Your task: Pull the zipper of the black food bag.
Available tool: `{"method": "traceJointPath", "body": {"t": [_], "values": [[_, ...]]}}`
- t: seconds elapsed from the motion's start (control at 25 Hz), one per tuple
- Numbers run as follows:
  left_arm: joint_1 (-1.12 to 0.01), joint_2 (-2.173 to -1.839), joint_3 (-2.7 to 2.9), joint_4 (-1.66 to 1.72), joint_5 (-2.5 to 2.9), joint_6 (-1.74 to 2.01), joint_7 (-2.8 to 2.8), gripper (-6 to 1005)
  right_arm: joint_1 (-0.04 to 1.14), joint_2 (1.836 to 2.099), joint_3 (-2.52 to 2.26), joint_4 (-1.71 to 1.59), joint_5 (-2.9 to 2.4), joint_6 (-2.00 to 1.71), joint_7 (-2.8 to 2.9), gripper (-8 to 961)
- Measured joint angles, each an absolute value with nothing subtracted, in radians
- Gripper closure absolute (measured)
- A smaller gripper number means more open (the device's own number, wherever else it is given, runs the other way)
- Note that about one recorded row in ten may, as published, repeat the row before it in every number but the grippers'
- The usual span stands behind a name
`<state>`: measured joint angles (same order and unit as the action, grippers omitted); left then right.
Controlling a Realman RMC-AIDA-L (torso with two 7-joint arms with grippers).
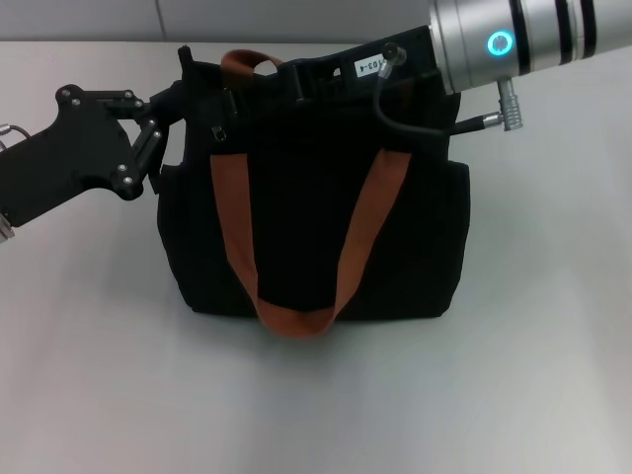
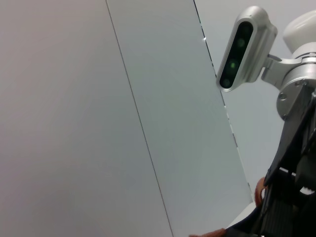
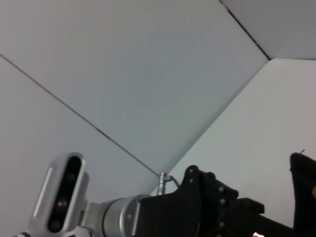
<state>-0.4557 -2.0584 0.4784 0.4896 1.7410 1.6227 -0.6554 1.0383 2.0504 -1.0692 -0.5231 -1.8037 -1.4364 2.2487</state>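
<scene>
a plain pale grey surface (image 1: 533, 375) carries the black food bag (image 1: 316, 247), which stands upright on it toward the far side, one rust-brown handle (image 1: 296, 321) hanging down its front face.

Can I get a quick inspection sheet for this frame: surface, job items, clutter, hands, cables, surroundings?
Surface: white table, bare around the bag.
Job's things: black food bag upright mid-table, one rust-brown handle draped down its near face; a small dark tab hangs near its top left corner, zipper not clearly told.
Clutter: nothing seen.
Hands: left hand at the bag's top left corner, fingers against the fabric; right hand over the bag's top edge, fingertips hidden.
Cables: black cable loops from the right wrist across the bag's top.
Surroundings: pale panelled wall behind the table.
</scene>
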Motion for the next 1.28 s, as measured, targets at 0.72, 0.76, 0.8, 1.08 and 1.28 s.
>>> {"method": "traceJointPath", "body": {"t": [0.72, 0.76, 0.8, 1.08, 1.28], "values": [[-0.476, -2.06, 0.48, 0.492, 1.741, 1.624, -0.704, 974, 1.076, 2.075, -1.086, -0.525, -1.848, -1.393, 2.276, 312], [-0.477, -2.06, 0.479, 0.492, 1.741, 1.624, -0.706, 974, 1.076, 2.076, -1.09, -0.526, -1.851, -1.391, 2.281, 313], [-0.477, -2.06, 0.478, 0.492, 1.741, 1.624, -0.708, 974, 1.077, 2.076, -1.093, -0.526, -1.853, -1.39, 2.285, 314], [-0.474, -2.057, 0.475, 0.492, 1.741, 1.632, -0.709, 974, 1.064, 2.077, -1.094, -0.541, -1.853, -1.388, 2.292, 313], [-0.473, -2.057, 0.474, 0.49, 1.741, 1.634, -0.709, 974, 1.075, 2.081, -1.107, -0.538, -1.854, -1.378, 2.303, 334]]}}
